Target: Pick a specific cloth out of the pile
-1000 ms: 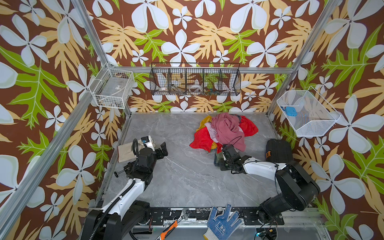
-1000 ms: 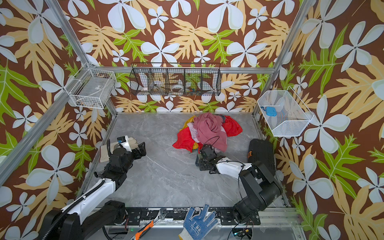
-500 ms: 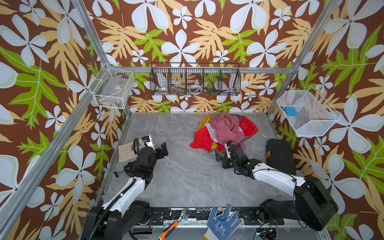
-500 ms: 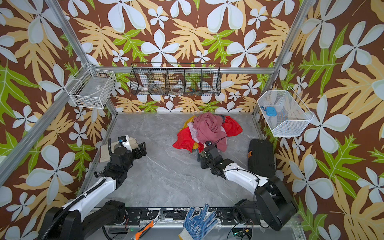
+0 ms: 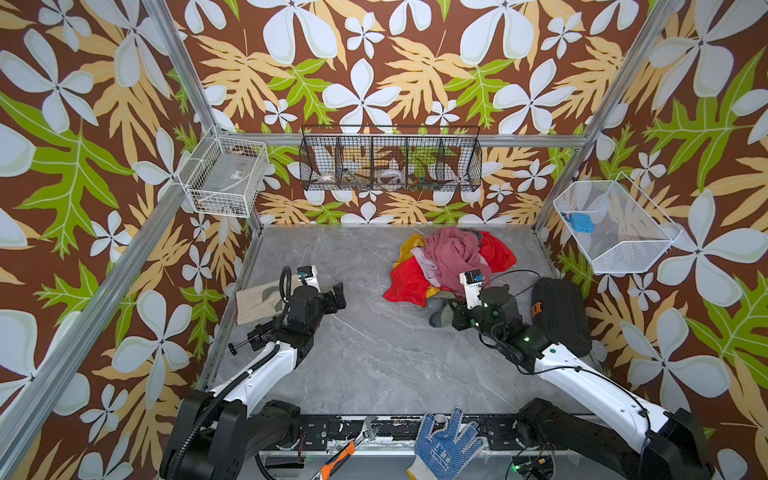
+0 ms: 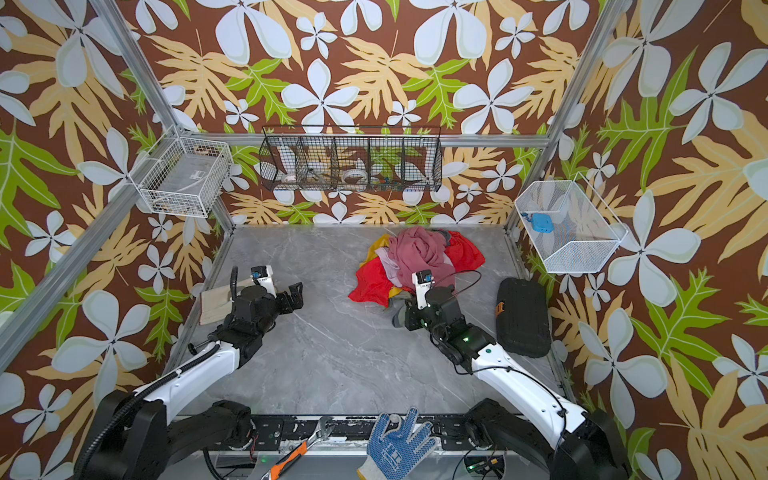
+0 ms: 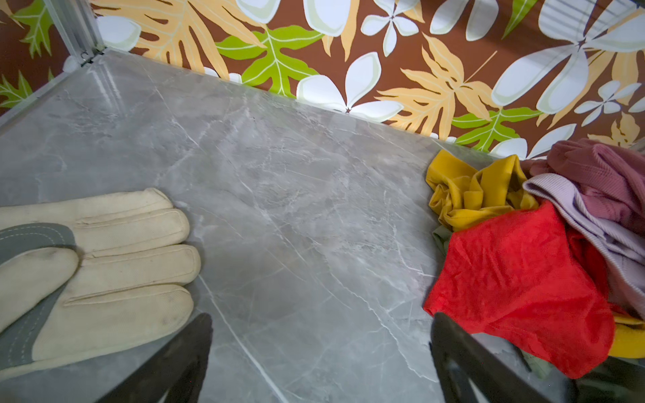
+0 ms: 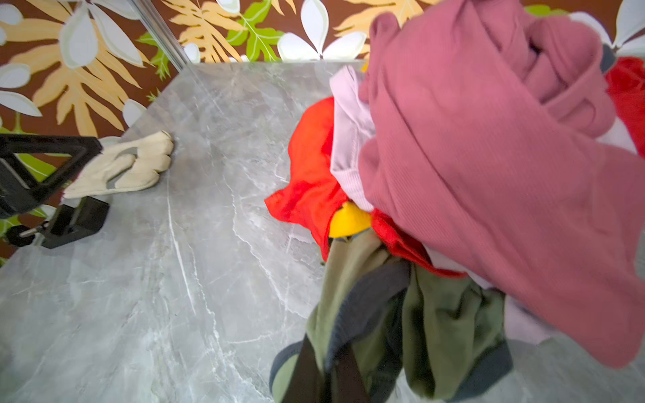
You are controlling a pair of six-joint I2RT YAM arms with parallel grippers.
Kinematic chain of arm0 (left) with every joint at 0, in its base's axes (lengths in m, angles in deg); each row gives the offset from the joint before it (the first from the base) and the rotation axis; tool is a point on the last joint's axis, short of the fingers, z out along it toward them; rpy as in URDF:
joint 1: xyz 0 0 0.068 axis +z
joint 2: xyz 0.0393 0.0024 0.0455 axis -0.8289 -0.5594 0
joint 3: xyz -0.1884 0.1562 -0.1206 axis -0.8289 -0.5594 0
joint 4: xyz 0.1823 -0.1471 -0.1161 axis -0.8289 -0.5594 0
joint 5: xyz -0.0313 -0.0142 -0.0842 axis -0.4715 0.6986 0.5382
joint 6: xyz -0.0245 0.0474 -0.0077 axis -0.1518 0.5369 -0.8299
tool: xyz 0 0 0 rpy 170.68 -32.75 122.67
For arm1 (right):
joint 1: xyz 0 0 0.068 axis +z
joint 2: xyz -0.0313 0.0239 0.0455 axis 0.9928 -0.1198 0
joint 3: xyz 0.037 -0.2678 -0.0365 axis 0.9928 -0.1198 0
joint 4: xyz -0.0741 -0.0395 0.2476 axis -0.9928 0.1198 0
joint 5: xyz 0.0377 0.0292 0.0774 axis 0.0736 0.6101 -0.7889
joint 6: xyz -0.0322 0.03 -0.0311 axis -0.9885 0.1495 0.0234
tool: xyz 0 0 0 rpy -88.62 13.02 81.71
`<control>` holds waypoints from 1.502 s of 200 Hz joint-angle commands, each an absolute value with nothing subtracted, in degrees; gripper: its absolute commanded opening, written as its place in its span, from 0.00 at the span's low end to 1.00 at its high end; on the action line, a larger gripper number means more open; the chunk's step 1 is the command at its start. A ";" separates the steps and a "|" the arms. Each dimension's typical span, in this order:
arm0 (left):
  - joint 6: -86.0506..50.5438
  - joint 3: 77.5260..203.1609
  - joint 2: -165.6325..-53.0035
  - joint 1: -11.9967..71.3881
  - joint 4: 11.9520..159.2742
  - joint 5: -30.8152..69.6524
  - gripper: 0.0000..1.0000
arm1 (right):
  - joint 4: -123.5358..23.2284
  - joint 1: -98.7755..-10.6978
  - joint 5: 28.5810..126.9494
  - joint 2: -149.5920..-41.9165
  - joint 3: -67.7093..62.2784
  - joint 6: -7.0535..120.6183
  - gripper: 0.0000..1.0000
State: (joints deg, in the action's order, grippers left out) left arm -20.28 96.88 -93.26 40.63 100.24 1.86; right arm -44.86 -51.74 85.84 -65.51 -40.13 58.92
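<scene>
- Our right gripper (image 8: 330, 375) pinches the cloth (image 8: 443, 314) at the edge of the pile (image 8: 488, 157).
- Our left gripper (image 7: 321, 363) stands spread above the table (image 7: 279, 209).
- We cannot read the print on the blue glove (image 5: 444, 442).

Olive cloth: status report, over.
Right gripper shut on olive cloth at near edge of pile. Left gripper open, empty, away from pile. Olive cloth partly buried under dusty-pink cloth and red cloth.
</scene>
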 commanded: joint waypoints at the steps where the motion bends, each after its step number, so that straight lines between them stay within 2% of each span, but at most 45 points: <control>1: -19.91 97.95 -94.05 39.69 100.95 1.43 0.97 | -45.48 -51.63 83.95 -63.85 -37.87 55.84 0.00; 50: -19.65 99.32 -95.37 38.49 100.91 1.81 0.97 | -45.24 -51.63 83.40 -61.74 -34.48 54.99 0.00; 85: -19.09 100.63 -96.64 35.54 100.90 5.45 0.96 | -43.92 -51.63 82.51 -66.01 -33.04 55.67 0.00; 144: -22.90 103.33 -99.70 18.87 101.08 14.38 0.92 | -44.38 -53.00 80.74 -71.29 -32.25 57.07 0.00; 169: -26.04 104.27 -101.20 11.76 102.76 14.68 0.92 | -44.39 -55.67 76.74 -72.45 -32.11 57.33 0.00; 195: -29.41 105.90 -104.13 7.78 106.59 15.29 0.92 | -44.10 -56.49 74.55 -73.38 -31.64 55.81 0.00; 240: -31.41 116.71 -116.66 5.03 106.33 21.85 0.92 | -45.05 -59.20 72.34 -73.18 -32.00 57.59 0.00; 280: -33.65 120.24 -122.10 4.57 107.60 20.16 0.90 | -45.72 -59.58 70.70 -72.79 -31.83 57.98 0.00; 300: -34.46 122.00 -124.04 4.53 108.04 20.80 0.86 | -45.61 -60.49 69.96 -73.03 -31.88 58.62 0.00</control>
State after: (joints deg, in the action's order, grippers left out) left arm -32.54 120.20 -122.44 4.70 105.49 19.78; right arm -43.68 -59.74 71.41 -73.03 -32.11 57.91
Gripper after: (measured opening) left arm 0.888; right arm 0.049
